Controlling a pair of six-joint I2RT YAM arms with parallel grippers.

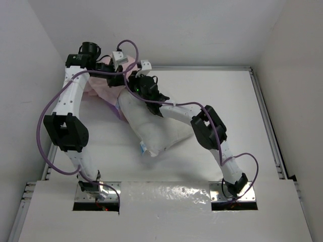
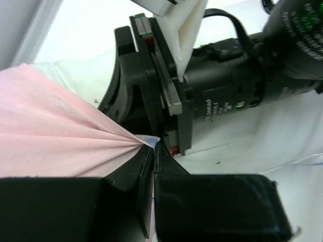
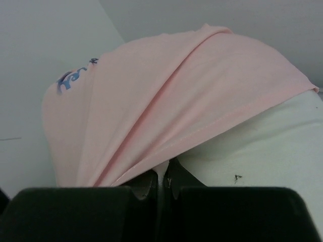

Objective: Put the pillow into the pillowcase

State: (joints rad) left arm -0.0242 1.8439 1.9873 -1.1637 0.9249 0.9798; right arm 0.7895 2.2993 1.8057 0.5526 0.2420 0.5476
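Upper left of the overhead frame: the pillowcase [image 1: 103, 86] is bunched there, pale pink side out, with a bit of purple print at its left edge in the right wrist view. The left gripper [image 2: 153, 149] is clamped fully shut on a pinch of the pink fabric, and pleats fan out leftward from the pinch. Just right of it, the right gripper [image 3: 162, 179] is also closed tight on the case's hem, with the cloth draped up and over.

The pillow [image 1: 154, 126] lies diagonally at frame centre. Its upper end is tucked under the pink edge, the rest is bare, and the blue tag [image 1: 143, 147] is at its lower end. I'd judge it barely started: only the top is covered.

Doing the step well:
- Both pinches should grip one layer of the hem.
- Spread the grippers apart so the mouth gapes.
- Drag the case down the frame along the pillow's length, not across it.
- Risk: the cloth slips, or the pillow slides along with it.

The table [image 1: 217, 91] is white and smooth with a metal rail along its right side. Plain white walls [image 1: 166, 25] close it in at the back and on both sides.
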